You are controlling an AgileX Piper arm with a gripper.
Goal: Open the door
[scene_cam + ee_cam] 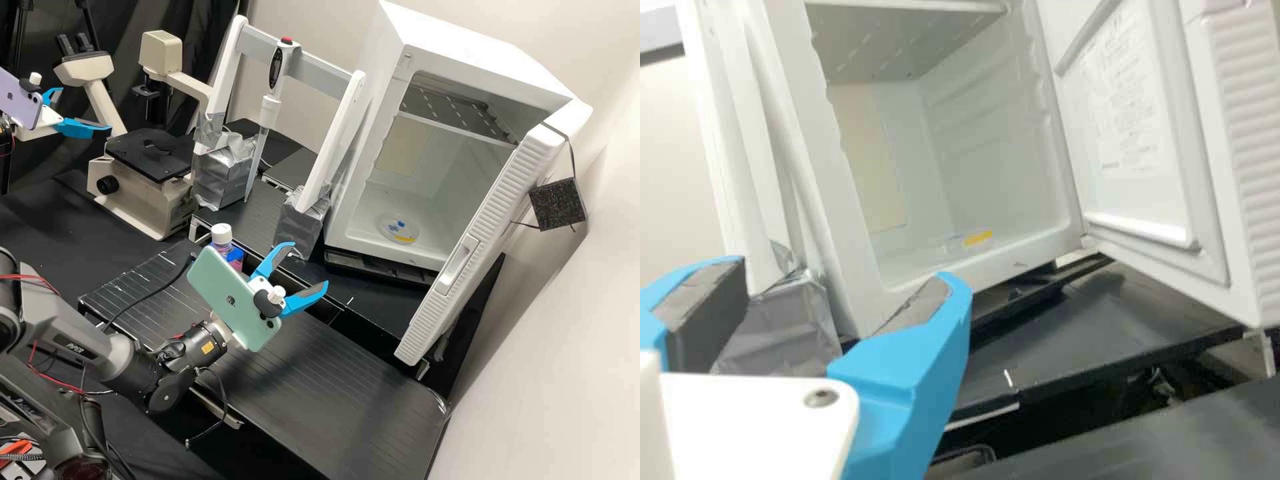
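Well, the claw (309, 265) is gaping wide and empty; one careless swing is probably risking nudging the open door (495, 212) shut.

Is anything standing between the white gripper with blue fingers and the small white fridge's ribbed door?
Nothing visible stands between the gripper and the door, which is already open; the black bench lies below. The silver-wrapped foot of the white rack is beside the fridge, away from the door.
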